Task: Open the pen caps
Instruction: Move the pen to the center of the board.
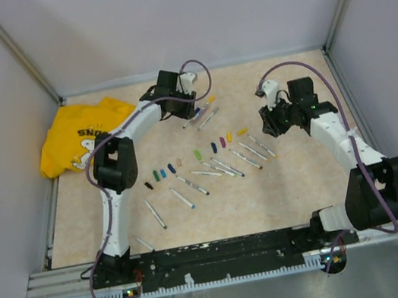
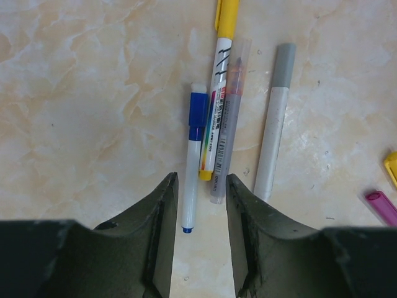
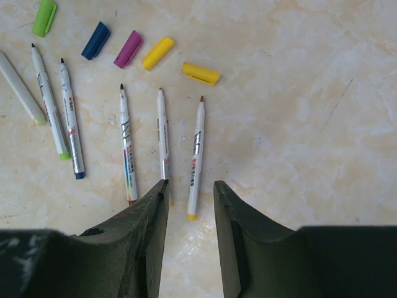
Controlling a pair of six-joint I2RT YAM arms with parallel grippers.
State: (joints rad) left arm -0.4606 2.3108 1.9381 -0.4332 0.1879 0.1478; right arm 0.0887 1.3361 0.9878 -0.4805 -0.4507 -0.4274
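Four capped pens lie side by side under my left gripper (image 2: 200,180), which is open and empty just above the table: a blue cap (image 2: 197,112), a yellow cap (image 2: 226,12), a clear cap (image 2: 236,68) and a grey cap (image 2: 284,65). In the top view this gripper (image 1: 193,107) hovers at the back middle. My right gripper (image 3: 189,184) is open and empty over several uncapped pens (image 3: 195,152). Loose caps lie beyond them: green (image 3: 44,17), blue (image 3: 95,40), magenta (image 3: 128,49) and two yellow (image 3: 157,53). More loose caps (image 1: 159,174) form a row mid-table.
A crumpled yellow T-shirt (image 1: 81,135) lies at the back left. Several uncapped pens (image 1: 184,198) are scattered across the middle and front left of the table. Grey walls enclose the table on three sides.
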